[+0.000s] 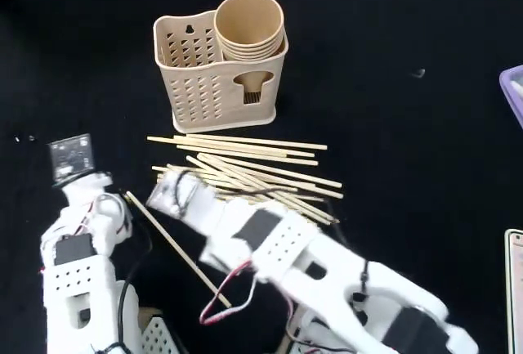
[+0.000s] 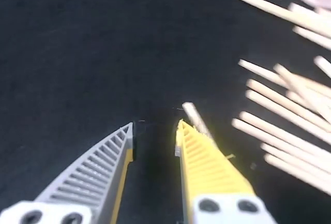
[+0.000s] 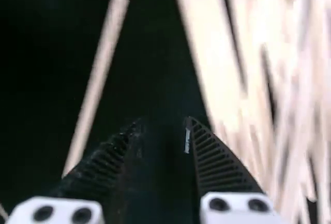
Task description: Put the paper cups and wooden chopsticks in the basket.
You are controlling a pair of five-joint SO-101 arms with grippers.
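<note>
Both pincers look part open to me, nothing gripped. Left gripper (image 2: 155, 131) hangs over the black table (image 2: 77, 53), with a stray chopstick (image 2: 195, 116) just beside its yellow finger. Right gripper (image 3: 161, 130) sits at the 9 o'clock end of the chopstick pile (image 1: 253, 170). Paper cups (image 1: 252, 43) are stacked inside the basket (image 1: 196, 92), at 12 o'clock from the pile.

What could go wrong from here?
The open right gripper sits at the edge of the overlapping chopsticks; closing may catch several or scatter them.
A stray chopstick lies beside the right arm; a sweep could knock it away.
The cups fill one basket compartment, so sticks must hit the other.
</note>
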